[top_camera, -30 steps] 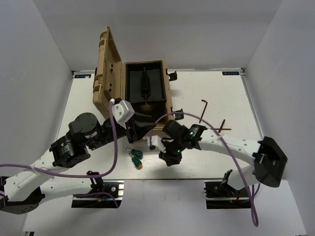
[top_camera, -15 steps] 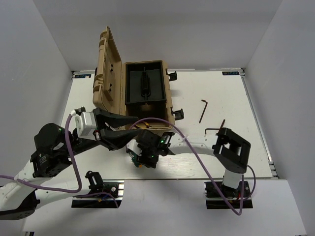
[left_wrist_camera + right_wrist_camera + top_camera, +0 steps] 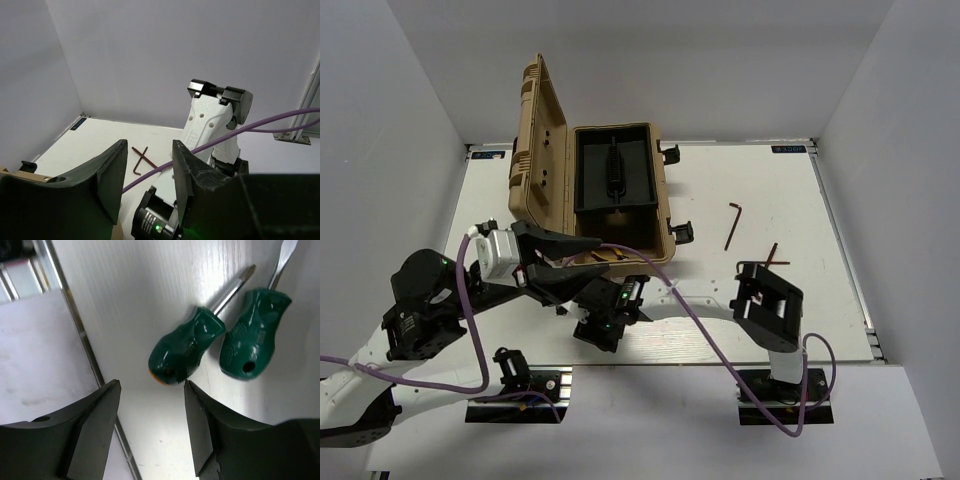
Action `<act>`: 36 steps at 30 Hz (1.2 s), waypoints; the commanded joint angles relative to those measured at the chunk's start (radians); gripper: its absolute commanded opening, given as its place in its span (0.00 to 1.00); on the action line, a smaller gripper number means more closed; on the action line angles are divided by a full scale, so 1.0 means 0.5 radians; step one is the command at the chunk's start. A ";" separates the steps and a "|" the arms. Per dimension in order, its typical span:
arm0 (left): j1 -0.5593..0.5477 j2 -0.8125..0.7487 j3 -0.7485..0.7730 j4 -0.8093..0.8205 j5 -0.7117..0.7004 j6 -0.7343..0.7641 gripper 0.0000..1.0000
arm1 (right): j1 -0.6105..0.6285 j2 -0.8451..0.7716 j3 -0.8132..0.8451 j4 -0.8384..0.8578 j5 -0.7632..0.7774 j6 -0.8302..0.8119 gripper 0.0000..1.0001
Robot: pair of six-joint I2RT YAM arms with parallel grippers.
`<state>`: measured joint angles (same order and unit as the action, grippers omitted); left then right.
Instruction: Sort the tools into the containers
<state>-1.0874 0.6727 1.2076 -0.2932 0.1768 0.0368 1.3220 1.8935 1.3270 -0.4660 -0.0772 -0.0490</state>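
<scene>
Sorting barely started, I'd say; both green screwdrivers (image 3: pixel 187 347) lie on the counter (image 3: pixel 790 200) at the near edge, right gripper (image 3: pixel 151 395) jaws wide and empty just above; three hex keys (image 3: pixel 732 226) loose at right; left gripper (image 3: pixel 149 150) jaws parted, empty; tan case (image 3: pixel 538 150) contents unclear.

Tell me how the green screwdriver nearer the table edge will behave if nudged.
The screwdriver lies sideways on a glossy table with a rounded handle, so it would probably roll or pivot. It looks rigid; the textured grip likely resists slipping.
</scene>
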 commanded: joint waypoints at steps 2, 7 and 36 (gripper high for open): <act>0.012 -0.048 0.061 -0.021 0.030 0.015 0.52 | 0.028 0.124 0.205 -0.139 0.105 0.156 0.60; 0.030 -0.048 0.042 -0.040 0.030 0.015 0.52 | 0.047 0.168 0.255 -0.151 0.212 0.211 0.60; 0.030 -0.103 0.006 -0.058 0.030 0.015 0.52 | 0.065 0.462 0.564 -0.237 0.351 0.350 0.71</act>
<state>-1.0763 0.6289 1.2079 -0.3084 0.1776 0.0376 1.3525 2.0968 1.5658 -0.5785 0.0692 0.1051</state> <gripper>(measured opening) 0.515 0.717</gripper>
